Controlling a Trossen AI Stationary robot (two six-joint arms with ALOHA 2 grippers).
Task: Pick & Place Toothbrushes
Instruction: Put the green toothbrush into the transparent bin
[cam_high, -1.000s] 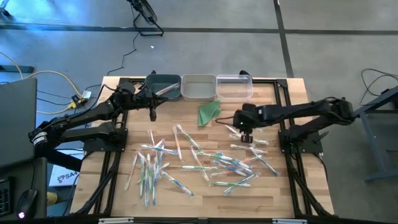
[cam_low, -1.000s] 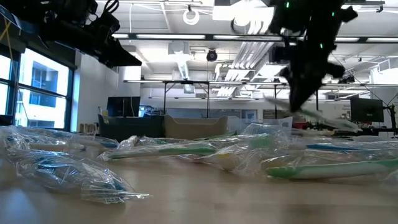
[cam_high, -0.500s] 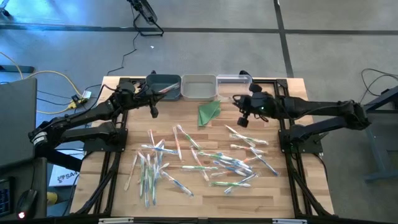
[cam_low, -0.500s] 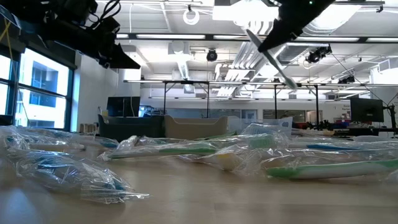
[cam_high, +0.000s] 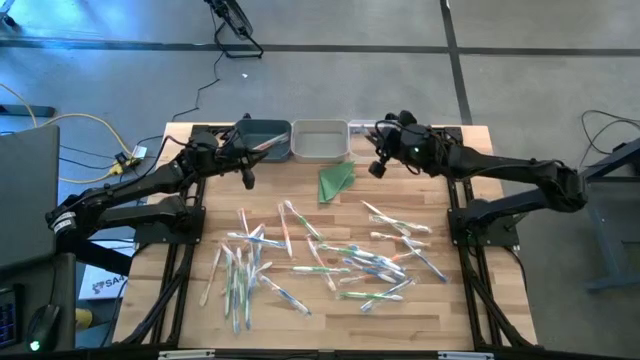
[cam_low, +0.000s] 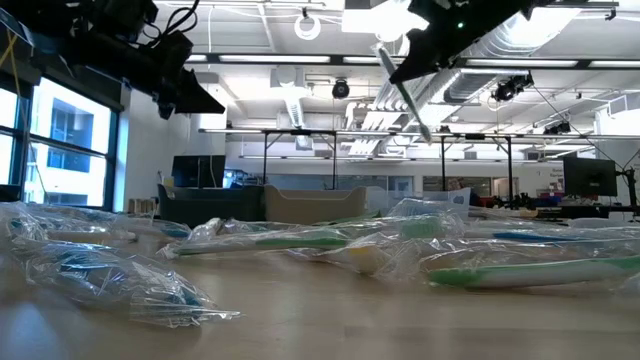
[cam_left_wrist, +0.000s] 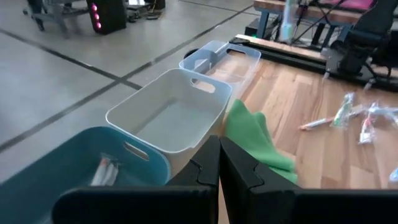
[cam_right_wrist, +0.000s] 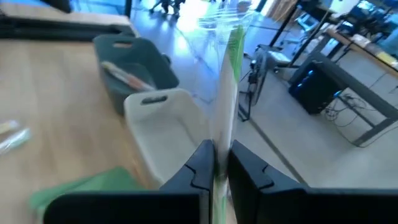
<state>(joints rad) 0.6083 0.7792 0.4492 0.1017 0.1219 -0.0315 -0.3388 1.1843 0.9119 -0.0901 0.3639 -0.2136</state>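
High view: right gripper (cam_high: 378, 166) pinches a wrapped toothbrush (cam_right_wrist: 225, 87), long axis crosswise to its fingers, beside the clear bin (cam_high: 381, 135) at the table's far edge; left gripper (cam_high: 246, 180) closed, empty, near the teal bin (cam_high: 262, 138).

It was a robotics lab/open workshop: beyond the wooden table (cam_high: 300, 300) stood rows of desks w/ monitors (cam_low: 590, 178), exposed ceiling ducts (cam_low: 400, 90) & strip lights above them, polished concrete floor (cam_high: 350, 80) w/ loose cables around the table.
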